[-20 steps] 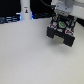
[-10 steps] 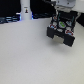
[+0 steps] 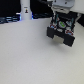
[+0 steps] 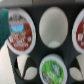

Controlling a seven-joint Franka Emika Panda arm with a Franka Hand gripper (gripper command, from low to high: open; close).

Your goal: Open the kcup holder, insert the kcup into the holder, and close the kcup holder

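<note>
A pale, almost bare bench fills most of the exterior view, with a dark strip of background along the far edge and a white bottle-like post standing at the back, toward the exterior view's left. Well apart from it, toward the exterior view's right, sits the kcup holder, a black boxy block. The arm comes down from above, and its tool hangs right over the top of the block, with a small green and white spot showing just beneath it.

In the wrist view that spot reads as the kcup, a round green and white pod lying close under the camera, between dark shapes that are probably parts of the holder. Beyond it lie black structure, a pale oval opening and two red-and-white round lids to either side; the blur leaves it unclear how these relate to the holder.

The tool is not clamped on the pod.

My judgement is that the insertion step is in hand, with the pod already sitting in one of the holder's wells. The next move calls for lowering the open fingers further over the holder, then closing the holder.
</note>
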